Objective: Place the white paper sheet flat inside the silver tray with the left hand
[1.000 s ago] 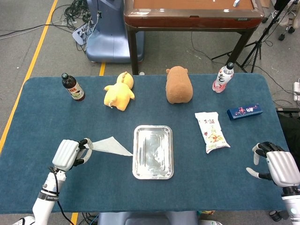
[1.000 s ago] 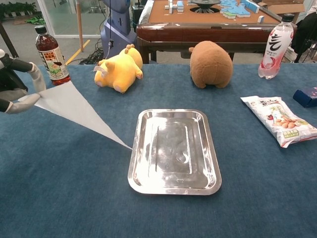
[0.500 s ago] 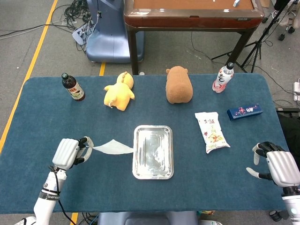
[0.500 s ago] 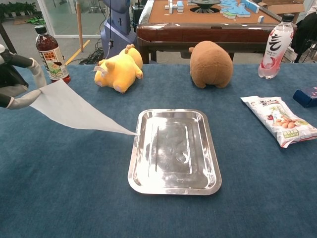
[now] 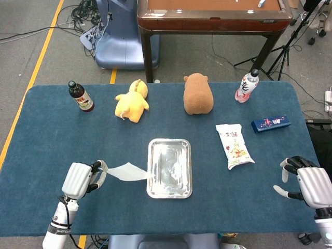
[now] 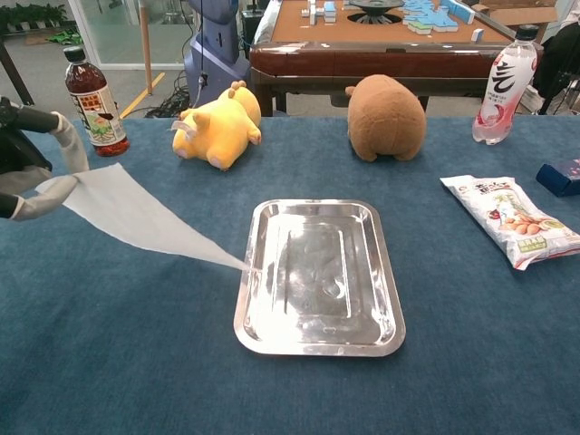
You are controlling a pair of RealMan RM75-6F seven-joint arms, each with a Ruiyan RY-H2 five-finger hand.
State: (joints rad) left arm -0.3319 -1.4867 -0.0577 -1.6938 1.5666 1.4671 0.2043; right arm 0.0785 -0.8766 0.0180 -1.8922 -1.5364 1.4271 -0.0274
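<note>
My left hand [image 5: 79,179] [image 6: 27,163] pinches one corner of the white paper sheet [image 5: 127,171] [image 6: 131,214], left of the silver tray [image 5: 169,193] [image 6: 319,343]. The sheet hangs in the air, stretched toward the tray. Its far tip reaches the tray's left rim, about halfway down that side. The tray lies flat in the middle of the blue table with nothing else in it. At the front right corner of the table my right hand [image 5: 308,184] hovers with its fingers apart, holding nothing.
Along the back stand a dark sauce bottle [image 5: 80,96] [image 6: 93,101], a yellow plush [image 5: 133,100] [image 6: 217,124], a brown plush [image 5: 197,93] [image 6: 387,116] and a pink drink bottle [image 5: 247,86] [image 6: 504,84]. A snack bag [image 5: 234,145] [image 6: 510,220] and a blue box [image 5: 270,123] [image 6: 561,176] lie right of the tray.
My left hand has shifted nearer the table's front edge and slightly right with the sheet. The sheet's free tip has stayed at the tray's left rim.
</note>
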